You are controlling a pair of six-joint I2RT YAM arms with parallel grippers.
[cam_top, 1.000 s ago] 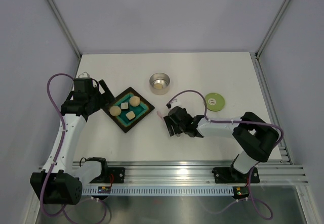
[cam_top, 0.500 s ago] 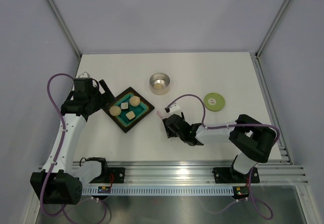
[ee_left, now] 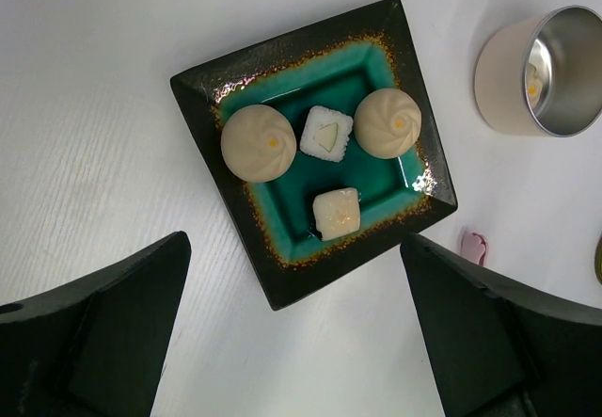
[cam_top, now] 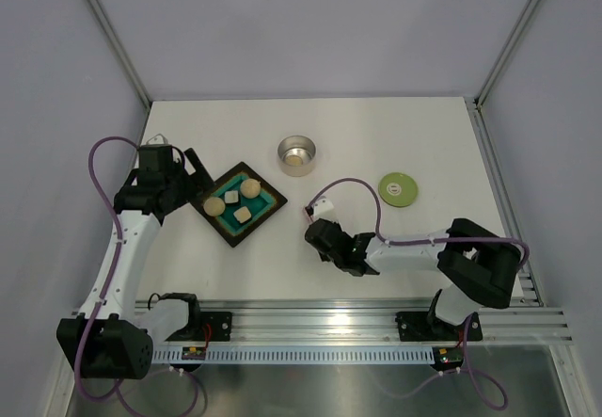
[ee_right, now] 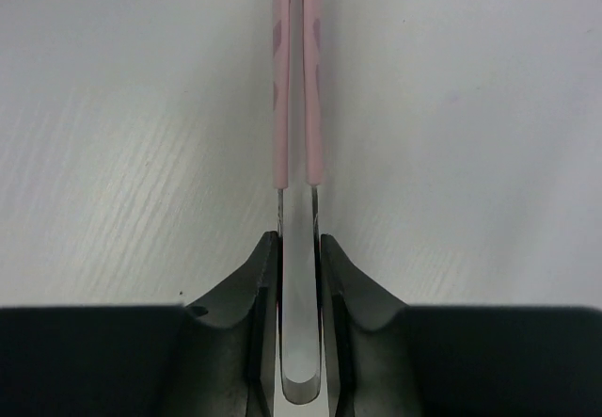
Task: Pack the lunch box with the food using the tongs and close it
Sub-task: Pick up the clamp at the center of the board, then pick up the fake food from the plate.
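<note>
Now my right gripper (ee_right: 297,240) pinches the tongs (ee_right: 313,106), out right of the tray (ee_left: 278,296), by their bare steel legs near the bend: light, springy, slick, I judge. Left gripper (ee_left: 293,248) gapes empty.

Square dark tray (ee_left: 273,287), teal inside, lies flat on white tabletop (cam_top: 404,135), left of centre; aluminium rail (cam_top: 320,327) along near edge; grey walls (cam_top: 310,22) behind.

Lunch box: small round shiny steel tin (cam_top: 297,154), upright and open.
Lid: flat round light-green lid (cam_top: 399,189), lying well right of the tin.
Food: two beige dough balls (ee_left: 258,143) and two pale cubes (ee_left: 325,135), on a dark square teal-glazed tray (ee_left: 198,97).
Tongs: slim pale pink tongs (ee_right: 298,88), arms squeezed almost parallel.
</note>
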